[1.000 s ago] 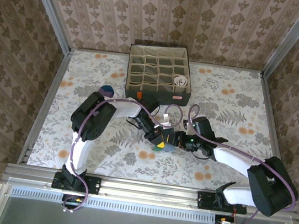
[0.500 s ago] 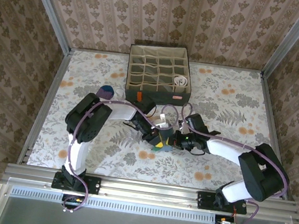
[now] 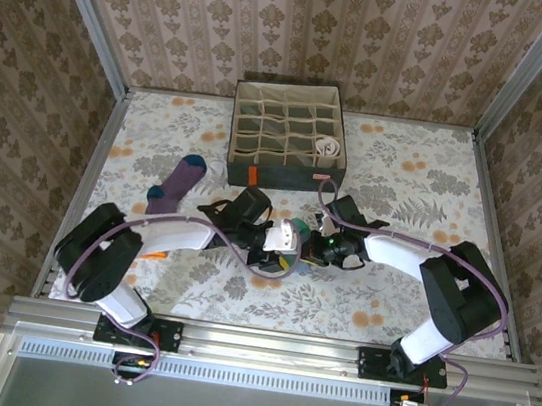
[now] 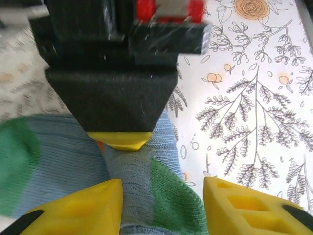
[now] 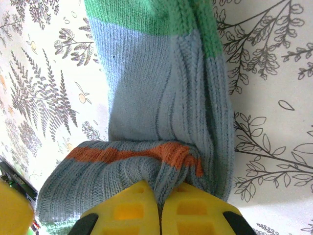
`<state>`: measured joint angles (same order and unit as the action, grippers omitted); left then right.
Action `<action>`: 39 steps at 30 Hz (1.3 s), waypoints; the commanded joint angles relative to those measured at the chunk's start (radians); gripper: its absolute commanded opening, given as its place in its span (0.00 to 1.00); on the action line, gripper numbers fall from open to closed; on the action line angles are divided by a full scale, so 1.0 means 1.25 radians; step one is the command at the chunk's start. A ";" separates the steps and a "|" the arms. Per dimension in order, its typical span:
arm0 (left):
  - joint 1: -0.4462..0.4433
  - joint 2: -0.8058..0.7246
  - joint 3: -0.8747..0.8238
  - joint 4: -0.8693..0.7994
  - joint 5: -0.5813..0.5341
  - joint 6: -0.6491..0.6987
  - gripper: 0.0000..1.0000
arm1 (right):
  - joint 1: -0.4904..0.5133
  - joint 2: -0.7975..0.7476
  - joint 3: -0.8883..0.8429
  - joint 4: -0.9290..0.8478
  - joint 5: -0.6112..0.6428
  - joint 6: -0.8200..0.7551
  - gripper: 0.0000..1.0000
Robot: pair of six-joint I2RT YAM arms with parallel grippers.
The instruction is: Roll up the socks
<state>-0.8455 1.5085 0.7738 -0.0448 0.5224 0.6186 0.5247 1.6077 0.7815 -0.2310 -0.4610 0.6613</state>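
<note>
Floral tabletop (image 3: 411,283), damask-papered walls (image 3: 306,26), striped sock (image 5: 156,98) mid-table.

- I see the grey-blue sock (image 3: 292,236) bunched and folded over itself at the middle of the table (image 3: 387,310). Its green toe shows, and the right gripper (image 5: 160,208) pinches its fabric beside the orange band.
- The purple sock (image 3: 174,185) lies flat, well to the left, with its blue toe pointing away from me.
- The white, black-striped sock (image 3: 327,148) sits rolled in a compartment of the grey box (image 3: 255,171).
</note>
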 commanded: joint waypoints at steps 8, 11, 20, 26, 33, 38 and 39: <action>-0.131 -0.044 -0.116 0.189 -0.256 0.108 0.55 | 0.002 0.086 -0.016 -0.142 0.115 -0.028 0.02; -0.131 0.007 -0.113 0.217 -0.261 0.103 0.56 | 0.002 0.087 -0.015 -0.144 0.111 -0.029 0.02; -0.094 0.153 -0.061 0.183 -0.242 0.088 0.43 | 0.002 0.058 -0.019 -0.126 0.068 -0.044 0.04; -0.070 0.143 -0.018 0.028 -0.173 0.042 0.00 | -0.024 -0.056 -0.066 -0.020 -0.008 0.009 0.21; -0.020 0.165 0.054 -0.105 0.008 -0.038 0.00 | -0.065 -0.180 -0.122 0.045 -0.029 0.047 0.46; 0.013 0.234 0.156 -0.218 0.091 -0.120 0.00 | -0.066 -0.242 -0.158 0.090 -0.009 0.058 0.49; 0.016 0.243 0.166 -0.227 0.102 -0.125 0.00 | -0.065 -0.243 -0.161 0.095 -0.010 0.056 0.49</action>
<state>-0.8318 1.7638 0.9607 -0.1486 0.5655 0.5392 0.4446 1.3205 0.6033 -0.1505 -0.4931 0.7147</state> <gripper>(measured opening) 0.095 0.491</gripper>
